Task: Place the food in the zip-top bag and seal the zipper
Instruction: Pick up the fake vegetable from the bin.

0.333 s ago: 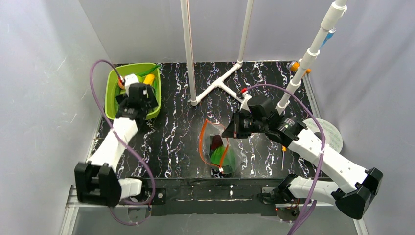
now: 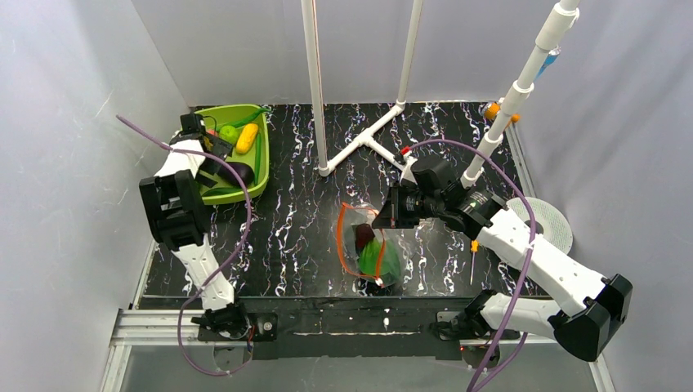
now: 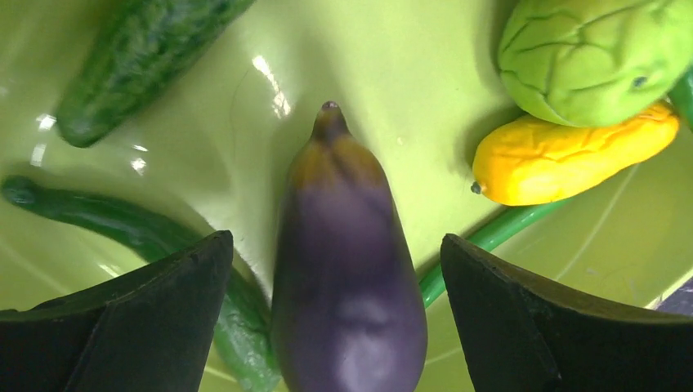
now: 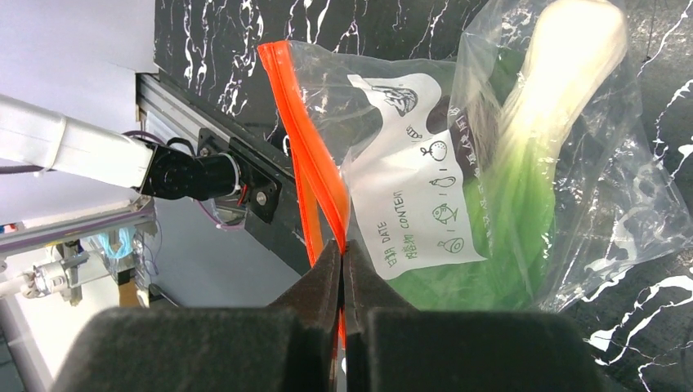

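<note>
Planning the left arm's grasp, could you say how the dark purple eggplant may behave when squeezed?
Smooth and tapered, the dark purple eggplant may slip from the open left gripper. Its rounded body could roll in the green tub.

Lab booth: white walls (image 2: 65, 98), PVC frame (image 2: 313, 82)

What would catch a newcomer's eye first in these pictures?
The dark purple eggplant lies in the green bin at far left, framed by the open left tool. Mid-table, the right tool is pinched shut on the orange zipper of the clear bag, a leafy green inside.
</note>
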You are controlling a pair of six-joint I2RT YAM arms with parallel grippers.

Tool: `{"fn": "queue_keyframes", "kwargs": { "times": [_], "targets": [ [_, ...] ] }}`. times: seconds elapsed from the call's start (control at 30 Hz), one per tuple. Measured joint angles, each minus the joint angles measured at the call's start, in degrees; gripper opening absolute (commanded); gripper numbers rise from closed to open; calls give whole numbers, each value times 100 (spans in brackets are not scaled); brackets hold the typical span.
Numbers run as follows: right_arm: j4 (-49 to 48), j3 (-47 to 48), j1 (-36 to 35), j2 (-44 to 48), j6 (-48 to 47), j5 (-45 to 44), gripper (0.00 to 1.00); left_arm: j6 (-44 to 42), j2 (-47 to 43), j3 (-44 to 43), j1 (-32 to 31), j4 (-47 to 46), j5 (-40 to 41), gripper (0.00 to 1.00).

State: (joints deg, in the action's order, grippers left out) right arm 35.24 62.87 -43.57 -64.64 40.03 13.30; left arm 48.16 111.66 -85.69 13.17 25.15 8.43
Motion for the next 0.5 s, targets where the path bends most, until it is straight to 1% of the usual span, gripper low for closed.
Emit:
{"fn": "queue_keyframes", "kwargs": {
  "times": [0.13, 0.17, 0.27, 0.37, 0.4, 0.5],
  "targets": [
    [35, 2, 17, -42, 7, 35, 1, 595, 374, -76, 70, 72, -551, 97],
    [39, 2, 22, -52, 9, 39, 1, 710, 457, -76, 59, 81, -669, 94],
    [48, 2, 24, -70, 22, 46, 1, 981, 538, -127, 57, 66, -918, 81],
    [63, 2, 33, -70, 26, 59, 1, 1147, 535, -116, 55, 76, -1038, 75],
    [66, 2, 33, -70, 26, 59, 1, 1169, 535, -116, 52, 76, -1049, 70],
    [63, 2, 33, -70, 28, 61, 1, 1182, 507, -83, 52, 68, -1060, 46]
  ]
}}
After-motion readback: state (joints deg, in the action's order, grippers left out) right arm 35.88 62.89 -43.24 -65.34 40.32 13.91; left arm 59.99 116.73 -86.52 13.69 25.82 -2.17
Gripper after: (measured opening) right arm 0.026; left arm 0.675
